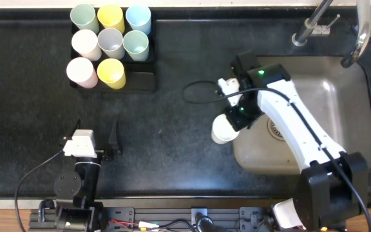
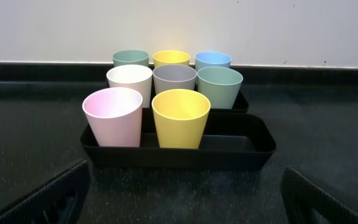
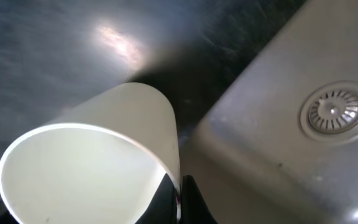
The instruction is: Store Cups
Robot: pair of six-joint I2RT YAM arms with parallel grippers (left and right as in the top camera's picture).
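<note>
Looking down from the top view, the right gripper (image 1: 239,118) hangs at the nine o'clock edge of the brushed stainless steel sink (image 1: 340,96), its fingers closed on a white tapered plastic cup (image 1: 223,131). The black rectangular plastic tray (image 1: 143,82) lies well apart, at about ten o'clock on the dark speckled worktop (image 1: 172,154). It holds a pink plastic cup (image 1: 82,72) and a yellow plastic cup (image 1: 111,73), with one free place at its three o'clock end. Six more pastel cups (image 1: 111,42) stand in rows at its twelve o'clock side. The left gripper (image 1: 96,132) rests at six o'clock of the tray, fingers spread wide, holding nothing.

From the left wrist view, the tray (image 2: 253,142) is a shallow matt trough with rounded corners. The cups are thin-walled cones, narrower at the foot, so they look light and easy to tip. The free place is just beside the yellow plastic cup; a set-down off centre would likely nudge that cup or catch the tray wall.

From the right wrist view, the fingers (image 3: 194,199) pinch only the thin rim of the white tapered plastic cup (image 3: 104,155), one inside and one outside, and it hangs tilted. That hold on slick plastic looks slight. A quick swing could let it pivot or slip, dropping it on the worktop or into the sink near the round perforated drain (image 3: 336,111).
</note>
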